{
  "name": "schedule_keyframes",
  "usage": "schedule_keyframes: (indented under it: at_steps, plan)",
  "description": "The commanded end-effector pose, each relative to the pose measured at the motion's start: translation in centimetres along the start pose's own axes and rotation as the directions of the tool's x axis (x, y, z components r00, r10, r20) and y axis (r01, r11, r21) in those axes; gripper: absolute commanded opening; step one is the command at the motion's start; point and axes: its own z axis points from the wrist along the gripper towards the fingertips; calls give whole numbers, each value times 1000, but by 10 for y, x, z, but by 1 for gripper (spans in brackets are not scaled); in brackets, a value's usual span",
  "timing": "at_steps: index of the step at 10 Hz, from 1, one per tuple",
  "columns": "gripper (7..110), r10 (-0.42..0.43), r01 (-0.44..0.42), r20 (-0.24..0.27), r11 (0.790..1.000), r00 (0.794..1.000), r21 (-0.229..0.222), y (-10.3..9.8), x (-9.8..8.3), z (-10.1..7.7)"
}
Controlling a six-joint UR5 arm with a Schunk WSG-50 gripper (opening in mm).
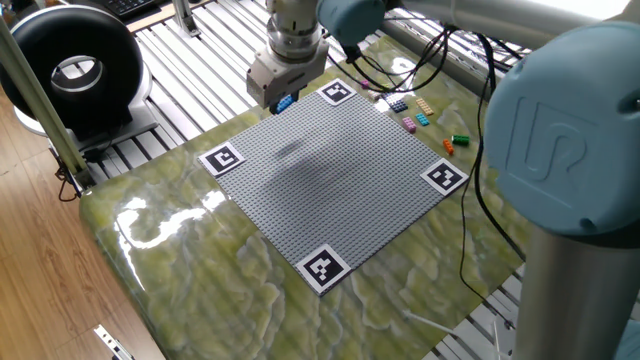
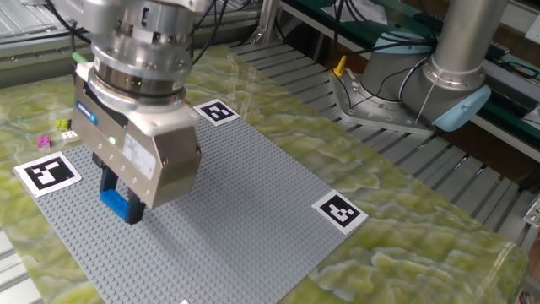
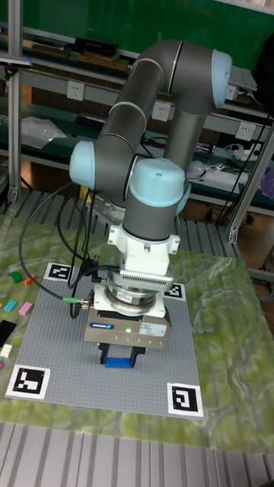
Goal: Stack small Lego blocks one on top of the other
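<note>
Near edge of grey baseplate (image 3: pixel 114 380) bare. Above its middle, gripper (image 3: pixel 119 358) clamped on blue Lego block (image 3: pixel 119 361), held clear of studs. Loose Lego blocks (image 1: pixel 415 121) lay far right off plate, well apart from gripper; long axes unclear.

A small blue plastic Lego block (image 2: pixel 121 205) is held clamped above the grey studded baseplate (image 2: pixel 245 203). Other small blocks, pink (image 1: pixel 410 126), cyan (image 1: pixel 421 119), orange (image 1: pixel 448 146) and green (image 1: pixel 460 139), are scattered on the table just beyond the baseplate's edge.
</note>
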Motion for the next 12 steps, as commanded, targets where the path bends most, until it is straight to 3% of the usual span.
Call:
schedule_keyframes:
  at_steps: [1,2,5,8,12]
  plan:
    - [7,20,-19,-26,999,999,38,-11,2,18]
    - [7,15,-13,-22,999,1000,53,-18,1,26]
    - [7,60,-60,1,998,998,-26,-17,-2,34]
    - [7,110,-109,2,992,994,-59,-11,-4,38]
    - [7,121,-120,5,991,993,-62,-14,3,45]
